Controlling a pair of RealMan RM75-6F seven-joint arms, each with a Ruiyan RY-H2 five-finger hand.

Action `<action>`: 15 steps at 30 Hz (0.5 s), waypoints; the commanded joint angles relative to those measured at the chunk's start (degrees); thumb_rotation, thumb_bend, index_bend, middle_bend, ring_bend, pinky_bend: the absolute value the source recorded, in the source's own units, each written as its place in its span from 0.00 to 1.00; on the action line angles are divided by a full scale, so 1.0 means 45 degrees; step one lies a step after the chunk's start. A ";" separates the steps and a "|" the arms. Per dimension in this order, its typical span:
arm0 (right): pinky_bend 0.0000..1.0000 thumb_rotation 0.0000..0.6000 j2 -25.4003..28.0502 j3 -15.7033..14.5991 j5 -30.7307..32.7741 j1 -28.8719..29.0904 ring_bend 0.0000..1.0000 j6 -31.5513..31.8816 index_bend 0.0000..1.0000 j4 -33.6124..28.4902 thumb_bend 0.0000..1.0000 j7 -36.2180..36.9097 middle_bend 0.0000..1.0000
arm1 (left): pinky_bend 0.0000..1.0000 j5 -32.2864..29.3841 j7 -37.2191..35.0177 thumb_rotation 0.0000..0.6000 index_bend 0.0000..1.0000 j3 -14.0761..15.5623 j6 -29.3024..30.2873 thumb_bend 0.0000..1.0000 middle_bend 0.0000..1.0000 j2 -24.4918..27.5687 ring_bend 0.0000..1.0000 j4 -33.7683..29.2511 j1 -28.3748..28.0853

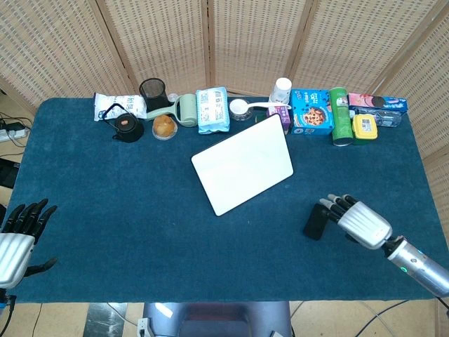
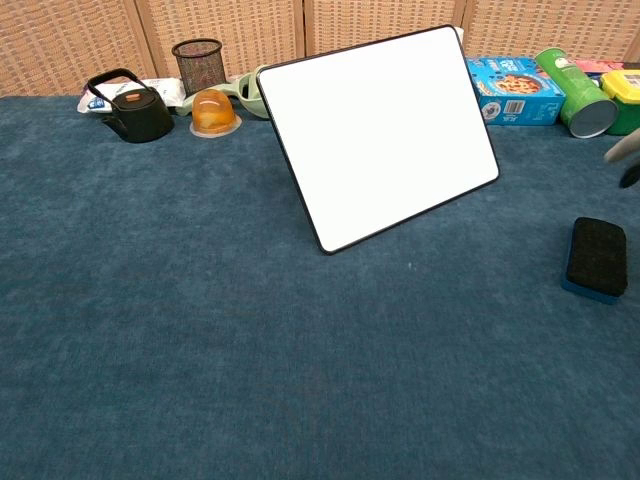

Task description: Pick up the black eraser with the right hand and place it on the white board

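The black eraser (image 1: pixel 316 221) lies flat on the blue table (image 1: pixel 126 189), to the right of the white board (image 1: pixel 243 164) and apart from it. The right robot hand (image 1: pixel 356 220) hangs just beside the eraser on its right side, with its fingers (image 1: pixel 335 204) spread and reaching toward the eraser's far end; it holds nothing, and from the head view I cannot tell whether the fingertips touch the eraser. In the chest view the eraser (image 2: pixel 596 257) sits alone on the cloth near the right edge, and only a blurred bit of the right robot hand (image 2: pixel 628 160) shows above it at the frame edge.

The left robot hand (image 1: pixel 17 239) hovers above the near left corner of the table, fingers apart and holding nothing, far from everything else.

The white board lies in the middle of the table, its far edge raised so that it leans, as the chest view (image 2: pixel 378 135) shows.

Along the far edge stands a row of things: a black teapot (image 1: pixel 125 125), a black mesh cup (image 1: pixel 153 90), a blue snack box (image 1: pixel 311 111), a green can (image 1: pixel 340 116) and a yellow box (image 1: pixel 364 127).
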 commanded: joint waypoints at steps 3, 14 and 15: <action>0.33 1.00 -0.0706 -0.0676 -0.0509 0.0886 0.20 -0.0355 0.22 0.0853 0.10 0.0179 0.19 | 0.00 -0.0119 0.0039 1.00 0.00 -0.0052 -0.0107 0.15 0.00 0.0014 0.00 -0.0055 -0.0064; 0.31 1.00 -0.1392 -0.1222 -0.0336 0.1890 0.20 -0.1601 0.22 0.1229 0.11 -0.0570 0.20 | 0.00 -0.0143 -0.0103 1.00 0.00 -0.0047 -0.0129 0.15 0.00 0.0082 0.00 -0.0063 -0.0085; 0.31 1.00 -0.1418 -0.1272 -0.0306 0.1972 0.20 -0.1731 0.23 0.1245 0.11 -0.0588 0.20 | 0.00 -0.0132 -0.0092 1.00 0.00 -0.0039 -0.0130 0.15 0.00 0.0082 0.00 -0.0065 -0.0084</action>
